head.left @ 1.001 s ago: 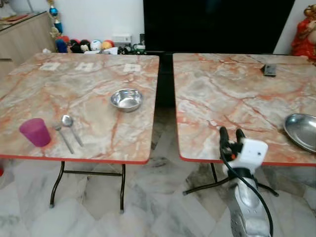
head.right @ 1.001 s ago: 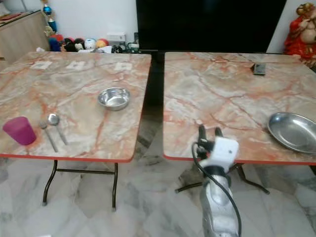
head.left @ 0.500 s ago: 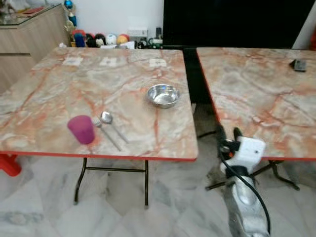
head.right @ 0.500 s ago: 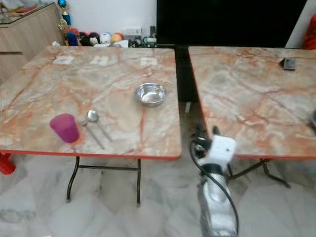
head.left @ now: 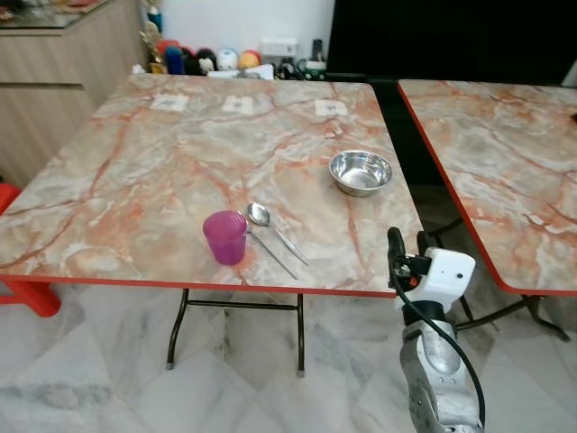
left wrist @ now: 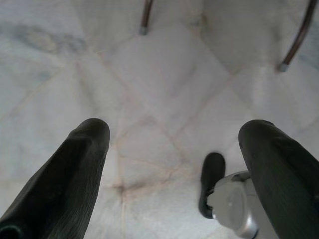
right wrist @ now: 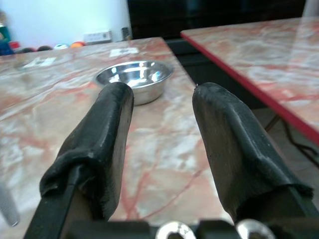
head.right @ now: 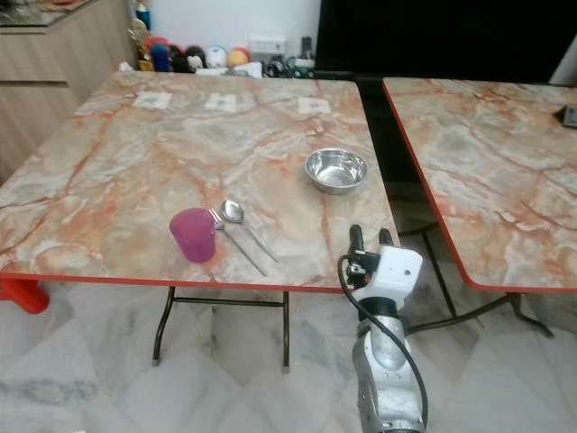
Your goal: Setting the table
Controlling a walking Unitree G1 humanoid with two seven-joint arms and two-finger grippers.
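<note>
Round steel bowl, marble-patterned table

Turned leftward over the last second, shifting the whole head view and not the things themselves. Brought the left worktop to the middle, with cup, spoon and bowl now further right in the picture. Pushed the right worktop to the right edge and lost its steel plate from sight, with its dark small item still just in view. Gained a red stool and more of the wooden cabinet on the left. Carried the right gripper from the right worktop's near edge across to the left worktop's near right corner.
</note>
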